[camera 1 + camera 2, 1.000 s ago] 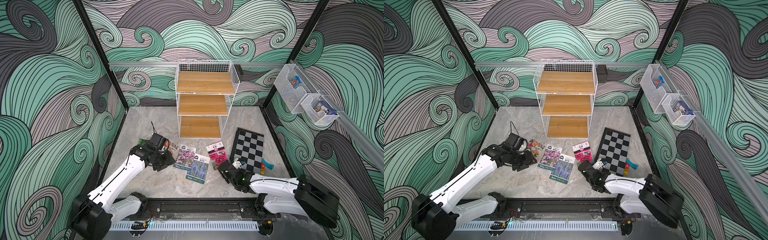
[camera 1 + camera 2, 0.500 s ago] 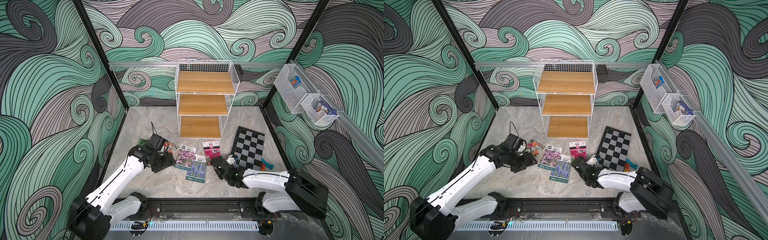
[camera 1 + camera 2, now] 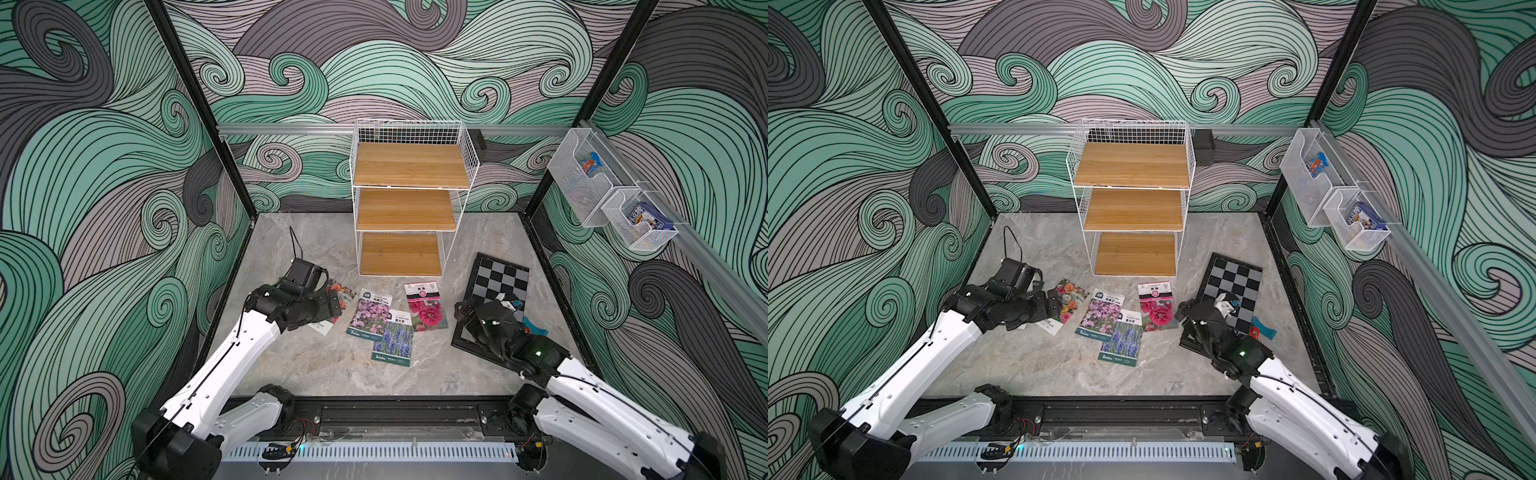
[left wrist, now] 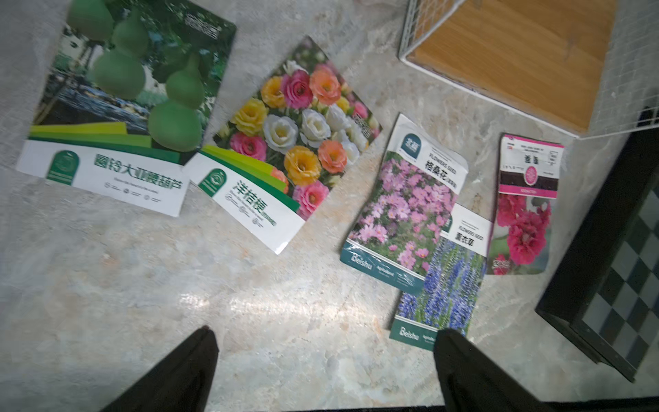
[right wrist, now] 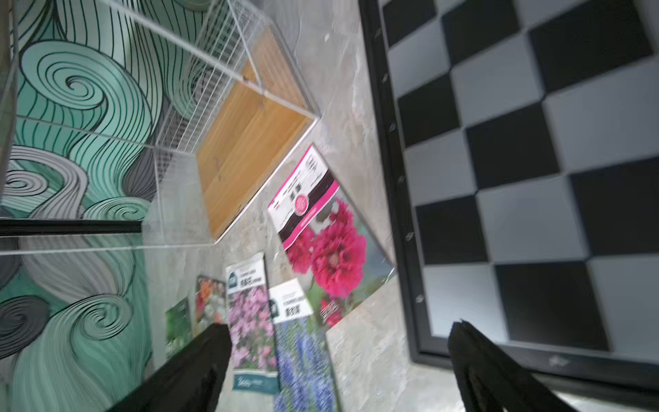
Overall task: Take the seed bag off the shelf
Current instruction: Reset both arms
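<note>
The white wire shelf [image 3: 409,199] [image 3: 1133,208] stands at the back, and all three of its wooden boards are bare. Several seed bags lie flat on the floor in front of it: a red-flower bag [image 3: 424,305] [image 5: 321,232], a pink-flower bag [image 3: 370,311] [image 4: 403,203], a lavender bag [image 3: 394,336], a mixed-rose bag [image 4: 296,142] and a gourd bag [image 4: 117,92]. My left gripper [image 3: 334,306] [image 4: 326,335] hangs open over the rose bag's edge, holding nothing. My right gripper [image 3: 460,309] [image 5: 340,326] is open and empty, between the red-flower bag and the chessboard.
A black-framed chessboard [image 3: 496,291] [image 5: 517,178] lies on the floor right of the bags, with a blue and red item [image 3: 534,328] beside it. Two clear bins [image 3: 582,178] hang on the right wall.
Both grippers have opened wide. The right one let go of the red-flower bag, which now lies flat, and drew back to the right toward the chessboard. The left arm rose a little and moved toward the back left.
</note>
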`<action>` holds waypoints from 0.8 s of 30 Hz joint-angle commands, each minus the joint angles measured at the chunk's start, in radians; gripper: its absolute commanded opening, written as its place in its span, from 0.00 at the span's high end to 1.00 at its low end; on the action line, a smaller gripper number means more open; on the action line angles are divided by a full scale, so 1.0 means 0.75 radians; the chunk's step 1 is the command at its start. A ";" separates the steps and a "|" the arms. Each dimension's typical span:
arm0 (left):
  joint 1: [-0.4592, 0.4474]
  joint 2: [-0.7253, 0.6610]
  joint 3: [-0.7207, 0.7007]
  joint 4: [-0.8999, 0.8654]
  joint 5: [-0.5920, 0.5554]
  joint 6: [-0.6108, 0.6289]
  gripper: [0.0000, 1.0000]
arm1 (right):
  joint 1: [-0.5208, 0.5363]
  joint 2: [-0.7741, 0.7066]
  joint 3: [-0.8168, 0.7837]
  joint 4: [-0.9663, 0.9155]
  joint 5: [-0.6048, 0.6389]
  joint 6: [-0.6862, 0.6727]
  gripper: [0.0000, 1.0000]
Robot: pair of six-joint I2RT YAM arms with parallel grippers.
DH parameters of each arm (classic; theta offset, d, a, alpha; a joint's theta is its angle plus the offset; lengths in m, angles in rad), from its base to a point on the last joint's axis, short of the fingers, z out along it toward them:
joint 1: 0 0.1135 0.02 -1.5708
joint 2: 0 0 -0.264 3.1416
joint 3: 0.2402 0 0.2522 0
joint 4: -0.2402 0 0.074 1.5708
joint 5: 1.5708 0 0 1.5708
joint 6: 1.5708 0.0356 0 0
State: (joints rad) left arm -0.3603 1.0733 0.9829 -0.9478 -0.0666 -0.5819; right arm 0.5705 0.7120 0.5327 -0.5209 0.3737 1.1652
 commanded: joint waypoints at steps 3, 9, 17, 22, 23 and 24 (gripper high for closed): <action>0.124 0.042 -0.149 0.300 -0.191 0.281 0.01 | -0.355 -0.035 0.024 0.013 -0.168 -0.824 0.01; 0.291 -0.030 -0.489 0.967 -0.200 0.505 0.01 | -0.677 0.066 -0.146 0.430 -0.289 -1.065 0.01; 0.398 0.081 -0.828 1.731 -0.376 0.618 0.01 | -0.784 0.162 -0.271 0.890 -0.260 -1.305 0.01; 0.430 0.213 -0.722 1.718 -0.216 0.661 0.01 | -0.807 0.268 -0.345 0.965 -0.314 -1.265 0.01; 0.442 0.235 -0.730 1.796 -0.161 0.679 0.01 | -0.807 0.262 -0.378 1.066 -0.316 -1.277 0.01; 0.453 0.266 -0.733 1.864 -0.141 0.678 0.01 | -0.808 0.259 -0.422 1.171 -0.310 -1.283 0.01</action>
State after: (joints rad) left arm -0.0383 1.2385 0.4133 0.2657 -0.2535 -0.1196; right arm -0.0296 0.9142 0.2588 0.1730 0.1555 0.2390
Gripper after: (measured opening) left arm 0.987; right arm 0.993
